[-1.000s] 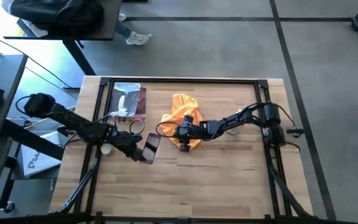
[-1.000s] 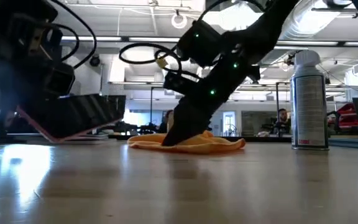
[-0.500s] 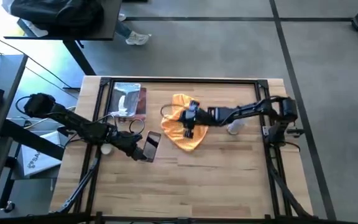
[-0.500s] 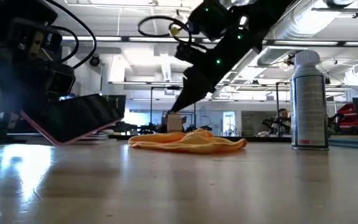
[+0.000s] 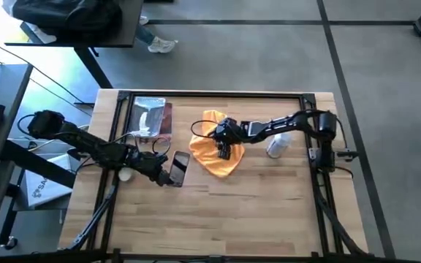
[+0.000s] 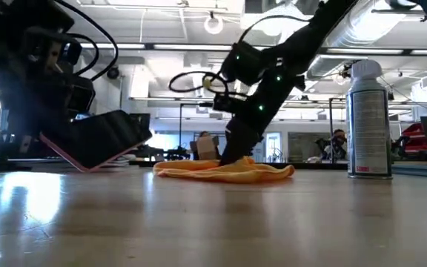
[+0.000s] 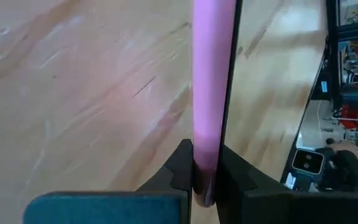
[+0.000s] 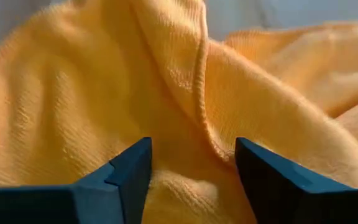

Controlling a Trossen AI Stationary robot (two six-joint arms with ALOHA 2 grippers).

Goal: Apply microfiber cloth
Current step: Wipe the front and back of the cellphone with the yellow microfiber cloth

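Right claw (image 5: 226, 150), spread wide, presses one microfiber cloth (image 5: 212, 152); left claw (image 5: 168, 175) clamps one phone (image 5: 177, 169).

The microfiber cloth (image 8: 185, 124) is soft orange-yellow fabric with a fine ribbed nap, matt, with a stitched hem along one fold. The bench (image 5: 254, 212) is pale wood, smooth with visible grain, and it takes a faint sheen in the low view. The phone (image 6: 98, 137) has a glossy black face and a smooth pink edge. The spray can (image 6: 369, 122) looks like metal with a silvery satin body and a white plastic cap. The packet (image 5: 152, 117) is shiny, crinkled silver foil. The right end effector (image 8: 191, 168) has matt dark fingers (image 8: 126, 171).
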